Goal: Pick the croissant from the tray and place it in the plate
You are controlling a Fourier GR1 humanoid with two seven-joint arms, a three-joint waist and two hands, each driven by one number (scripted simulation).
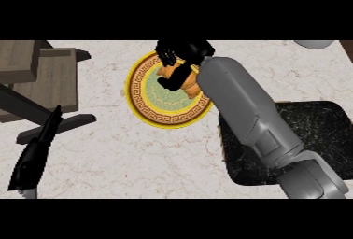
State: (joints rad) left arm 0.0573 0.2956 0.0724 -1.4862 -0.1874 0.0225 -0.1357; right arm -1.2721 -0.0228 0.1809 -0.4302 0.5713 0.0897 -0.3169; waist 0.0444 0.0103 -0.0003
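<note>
The right hand curls its fingers round the croissant directly over the gold-rimmed plate — apparently to set it down — while the left hand rests straight-fingered, well left of the plate.

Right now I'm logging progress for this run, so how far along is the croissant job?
Nearly done. Done: the croissant is off the dark tray and over the patterned plate. In hand: the right hand is curled round it above the plate; whether it rests on the plate can't be told. Left: opening the fingers and drawing the arm away. The left hand rests at the lower left.
</note>
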